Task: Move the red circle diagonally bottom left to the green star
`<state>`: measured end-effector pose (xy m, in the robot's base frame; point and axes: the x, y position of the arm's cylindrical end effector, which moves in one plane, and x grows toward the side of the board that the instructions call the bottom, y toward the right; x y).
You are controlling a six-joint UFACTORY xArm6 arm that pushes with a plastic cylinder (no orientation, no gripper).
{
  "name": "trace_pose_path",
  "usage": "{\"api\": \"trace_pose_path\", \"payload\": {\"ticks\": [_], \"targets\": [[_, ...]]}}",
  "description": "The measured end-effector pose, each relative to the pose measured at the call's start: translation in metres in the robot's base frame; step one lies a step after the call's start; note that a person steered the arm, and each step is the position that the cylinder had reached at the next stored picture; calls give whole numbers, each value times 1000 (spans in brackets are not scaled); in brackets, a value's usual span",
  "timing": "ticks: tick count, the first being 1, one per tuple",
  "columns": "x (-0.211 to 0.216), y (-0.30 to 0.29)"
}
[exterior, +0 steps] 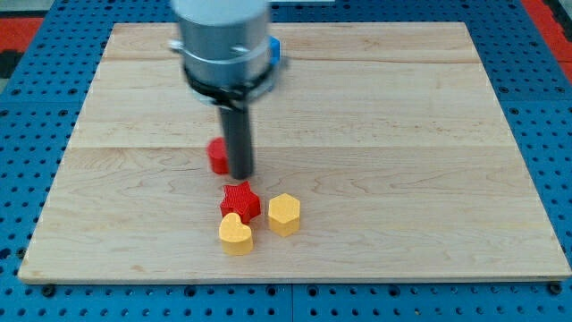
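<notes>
- Since the small red plastic block (217, 155), which I take to be the red circle, sits half hidden behind the rod left of the board's middle, its shape is uncertain and I could be steering the wrong piece.
- My tip (241, 174) rests just beside that block's right edge. As a bare rod it has no jaws and holds nothing, so an off-centre push could let the block roll off sideways.
- A ridged red star block (239, 200) lies just below my tip, touching a yellow heart block (236, 233). A downward stroke would likely shove both.
- A yellow hexagon block (284, 214) sits just right of them and could be swept along too.
- No green star shows anywhere. It may be hidden behind the arm, so the goal spot is a guess.
- Counted: 2 red blocks, 2 yellow blocks, 1 blue block (277, 49) peeking out beside the arm at the view's top, 0 green blocks, 1 pale wooden board (429, 134).
</notes>
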<state>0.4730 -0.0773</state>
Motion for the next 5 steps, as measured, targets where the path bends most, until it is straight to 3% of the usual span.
{"api": "trace_pose_path", "payload": {"ticks": [1,2,3,4,5], "targets": [[-22,-4],[24,-20],[-34,-39],[-53,-26],[-59,-56]]}}
